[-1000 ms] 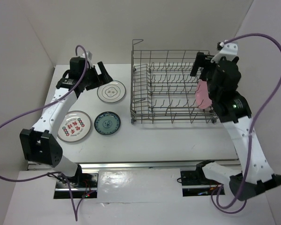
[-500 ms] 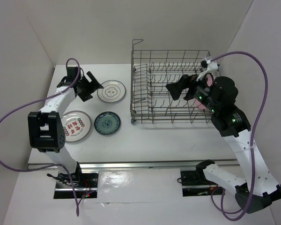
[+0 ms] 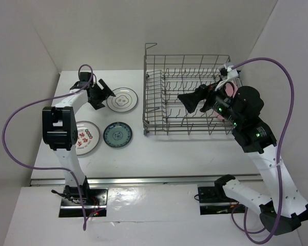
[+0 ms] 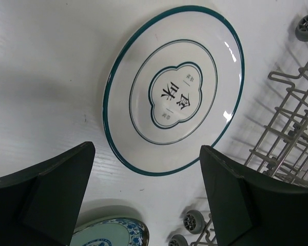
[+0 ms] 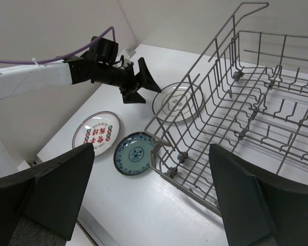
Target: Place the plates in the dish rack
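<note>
A pink plate [image 3: 229, 92] is seen in the dish rack [image 3: 155, 102]; three more plates [image 3: 117, 135] are laid on the white-walled counter [image 3: 169, 148]. Left fingers [image 4: 41, 189] and right fingers [image 5: 46, 189] are held apart.

**White surface, three plates flat, rack alongside**

The white surface [image 3: 195, 148] carries the grey wire dish rack [image 3: 153, 102] on its right half. Left of the rack lie three plates, all apart: a dark-rimmed white plate [image 3: 122, 100] farthest back, with a red-patterned plate [image 3: 87, 137] and a teal plate [image 3: 118, 135] side by side nearer the front.
</note>
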